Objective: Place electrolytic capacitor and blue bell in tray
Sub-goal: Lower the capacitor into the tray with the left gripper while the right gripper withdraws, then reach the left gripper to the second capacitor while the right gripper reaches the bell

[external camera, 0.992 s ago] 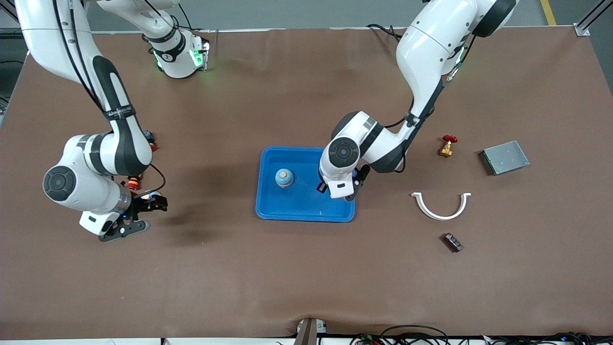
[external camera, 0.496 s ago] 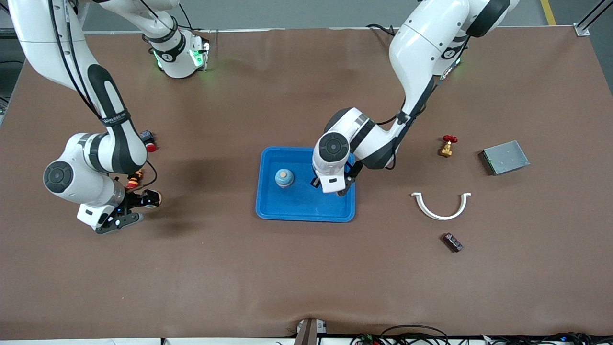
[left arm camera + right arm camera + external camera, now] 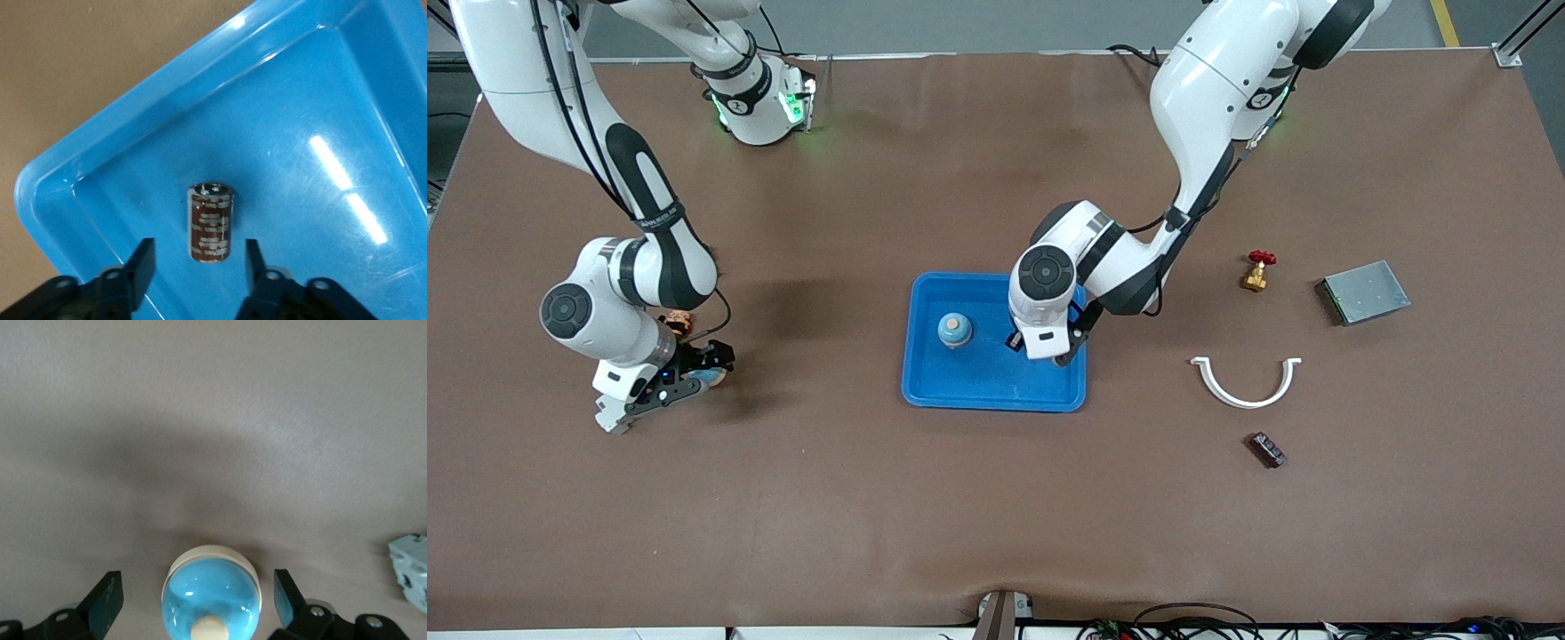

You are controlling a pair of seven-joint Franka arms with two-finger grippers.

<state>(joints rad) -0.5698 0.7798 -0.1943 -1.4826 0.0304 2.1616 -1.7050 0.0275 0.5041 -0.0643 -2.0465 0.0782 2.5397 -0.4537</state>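
The blue tray (image 3: 996, 404) lies mid-table. My left gripper (image 3: 1040, 352) hangs low over its end toward the left arm, open. The brown electrolytic capacitor (image 3: 211, 222) lies on the tray floor (image 3: 320, 100) between the fingers, touching neither; the hand hides it in the front view. A blue bell with a tan knob (image 3: 954, 330) stands in the tray. Another blue bell (image 3: 211, 593) with a cream knob and white base sits on the table toward the right arm's end. My right gripper (image 3: 197, 581) is open around that bell (image 3: 712, 378).
A brass valve with a red handle (image 3: 1258, 269), a grey metal box (image 3: 1365, 292), a white curved clip (image 3: 1246, 382) and a small dark block (image 3: 1267, 449) lie toward the left arm's end. A small orange-red item (image 3: 679, 320) sits by the right arm. A pale cube (image 3: 410, 570) lies near the bell.
My left gripper moved a little farther over the tray, then opened and let go of the capacitor. My right hand shifted and turned around the bell on the table.
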